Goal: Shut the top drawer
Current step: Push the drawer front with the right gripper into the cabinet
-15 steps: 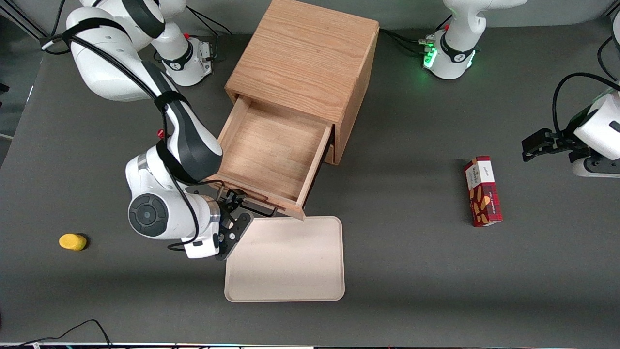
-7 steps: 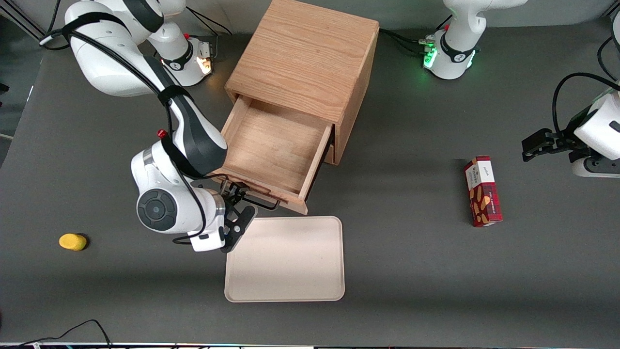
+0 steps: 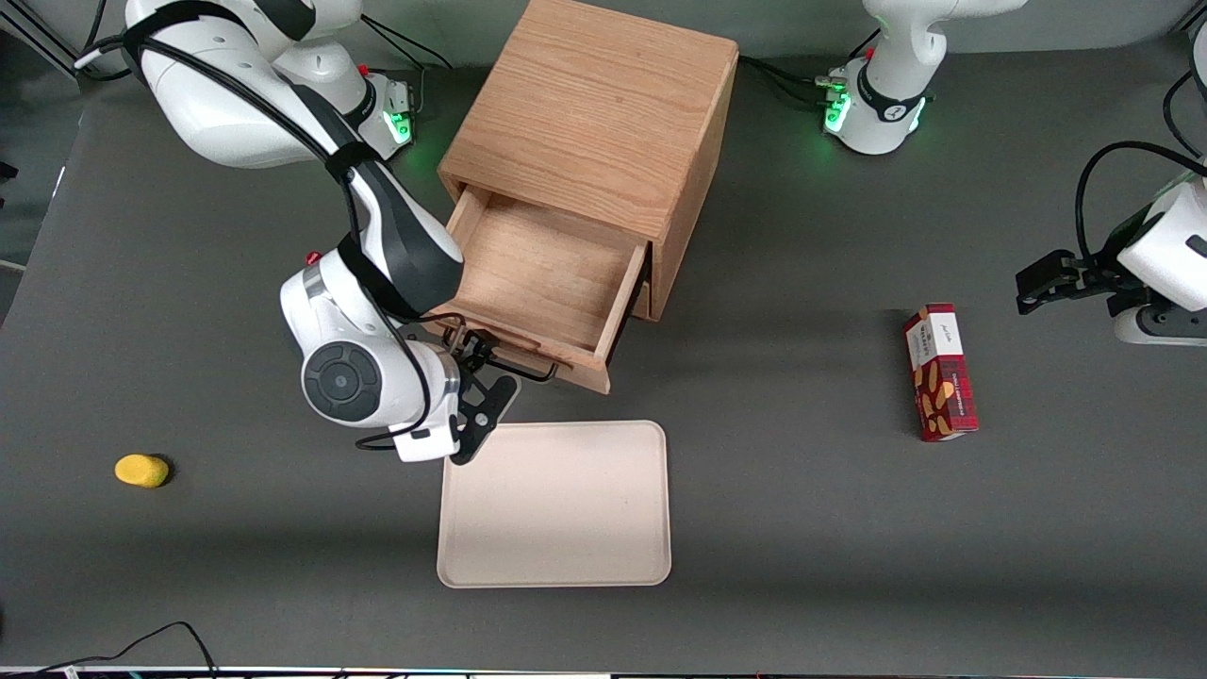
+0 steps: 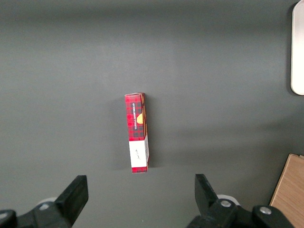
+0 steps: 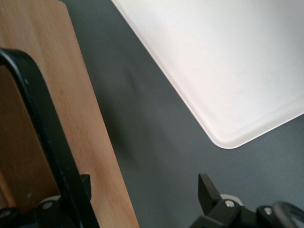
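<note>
The top drawer (image 3: 542, 278) stands partly open out of the light oak cabinet (image 3: 603, 104); its shallow wooden tray is empty. Its black wire handle (image 3: 517, 366) sits on the drawer front, nearer the front camera. My right gripper (image 3: 483, 379) is open right at the drawer front, beside the handle's end toward the working arm. In the right wrist view the gripper (image 5: 145, 190) straddles the edge of the drawer front (image 5: 80, 118), one finger by the handle (image 5: 42, 133), the other finger (image 5: 207, 190) over the table. The lower drawer is mostly hidden beneath the top one.
A cream tray (image 3: 556, 505) lies on the table just nearer the front camera than the drawer; it also shows in the right wrist view (image 5: 228, 61). A red snack box (image 3: 938, 372) lies toward the parked arm's end. A small yellow object (image 3: 141, 470) lies toward the working arm's end.
The top drawer has slid part way into the cabinet. My gripper has moved with the drawer front toward the cabinet, away from the cream tray.
</note>
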Controlling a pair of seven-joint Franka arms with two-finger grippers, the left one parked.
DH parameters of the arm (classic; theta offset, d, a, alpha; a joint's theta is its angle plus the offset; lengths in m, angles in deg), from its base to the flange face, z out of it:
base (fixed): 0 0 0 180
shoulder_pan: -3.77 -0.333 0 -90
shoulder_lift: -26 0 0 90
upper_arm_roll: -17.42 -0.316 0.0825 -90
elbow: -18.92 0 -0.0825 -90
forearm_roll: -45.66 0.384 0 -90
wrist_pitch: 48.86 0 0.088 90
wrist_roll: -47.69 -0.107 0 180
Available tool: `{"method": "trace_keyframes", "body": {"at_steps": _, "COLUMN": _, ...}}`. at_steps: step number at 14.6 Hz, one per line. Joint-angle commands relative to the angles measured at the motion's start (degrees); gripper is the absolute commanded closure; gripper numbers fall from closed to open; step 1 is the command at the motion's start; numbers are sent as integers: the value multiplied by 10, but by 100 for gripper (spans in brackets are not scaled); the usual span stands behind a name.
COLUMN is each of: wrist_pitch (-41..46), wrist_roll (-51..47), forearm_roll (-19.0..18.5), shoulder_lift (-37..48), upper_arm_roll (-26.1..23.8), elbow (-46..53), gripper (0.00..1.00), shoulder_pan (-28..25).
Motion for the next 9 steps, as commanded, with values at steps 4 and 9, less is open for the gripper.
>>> {"method": "trace_keyframes", "body": {"at_steps": 4, "wrist_pitch": -5, "wrist_roll": -19, "forearm_roll": 35, "shoulder_lift": 52, "upper_arm_roll": 0, "elbow": -73, "gripper": 0, "shoulder_pan": -9}}
{"method": "trace_keyframes", "body": {"at_steps": 9, "wrist_pitch": -6, "wrist_roll": -58, "forearm_roll": 42, "shoulder_lift": 61, "upper_arm_roll": -8, "elbow": -94, "gripper": 0, "shoulder_pan": -21}}
